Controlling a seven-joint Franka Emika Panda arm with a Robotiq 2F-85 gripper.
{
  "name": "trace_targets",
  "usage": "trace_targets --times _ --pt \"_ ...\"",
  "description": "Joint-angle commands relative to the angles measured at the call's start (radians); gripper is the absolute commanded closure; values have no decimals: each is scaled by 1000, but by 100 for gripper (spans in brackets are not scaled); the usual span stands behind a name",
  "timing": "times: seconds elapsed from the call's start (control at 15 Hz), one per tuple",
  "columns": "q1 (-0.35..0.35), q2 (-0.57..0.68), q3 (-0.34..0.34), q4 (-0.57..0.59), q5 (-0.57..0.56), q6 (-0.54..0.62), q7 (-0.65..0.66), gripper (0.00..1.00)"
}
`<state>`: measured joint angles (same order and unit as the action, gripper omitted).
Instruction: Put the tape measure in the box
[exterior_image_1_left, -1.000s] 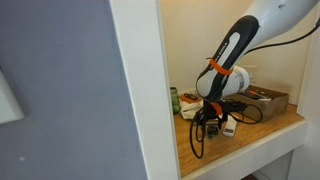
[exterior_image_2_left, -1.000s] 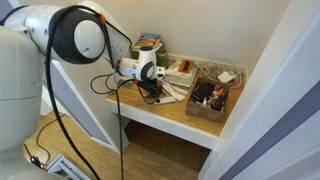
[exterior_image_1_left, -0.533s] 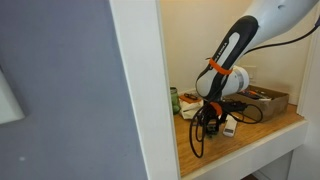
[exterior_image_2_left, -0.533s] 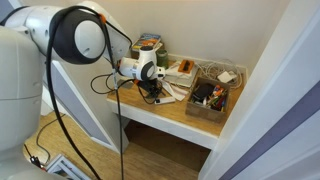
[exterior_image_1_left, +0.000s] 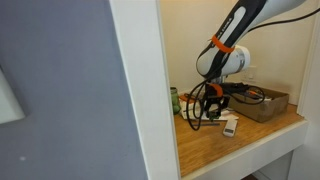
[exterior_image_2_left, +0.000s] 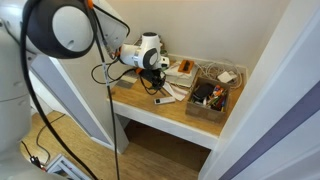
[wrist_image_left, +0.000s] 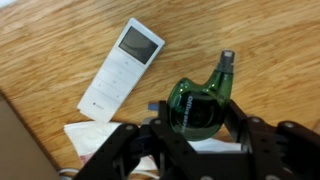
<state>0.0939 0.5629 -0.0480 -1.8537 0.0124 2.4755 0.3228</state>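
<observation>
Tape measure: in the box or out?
Out. Gripper holds the tape measure over the table, by the remote; box stands apart.

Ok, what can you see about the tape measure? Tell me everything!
The tape measure is a small, round, dark green lump, shiny like plastic, with a narrow tab poking out toward the top of the wrist view. The gripper is shut on its sides, holding it above the wooden table, near the white remote.

Bent arm (exterior_image_1_left: 232, 35) holds tool (wrist_image_left: 197, 122) downward, clamped.
</observation>
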Motion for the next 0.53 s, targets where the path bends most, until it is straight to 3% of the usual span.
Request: trace_targets --times 0.0,0.47 --pt "-45 -121 -23 -15 58 -93 41 68" --pt "-172 -246 -105 -9 142 -181 140 68"
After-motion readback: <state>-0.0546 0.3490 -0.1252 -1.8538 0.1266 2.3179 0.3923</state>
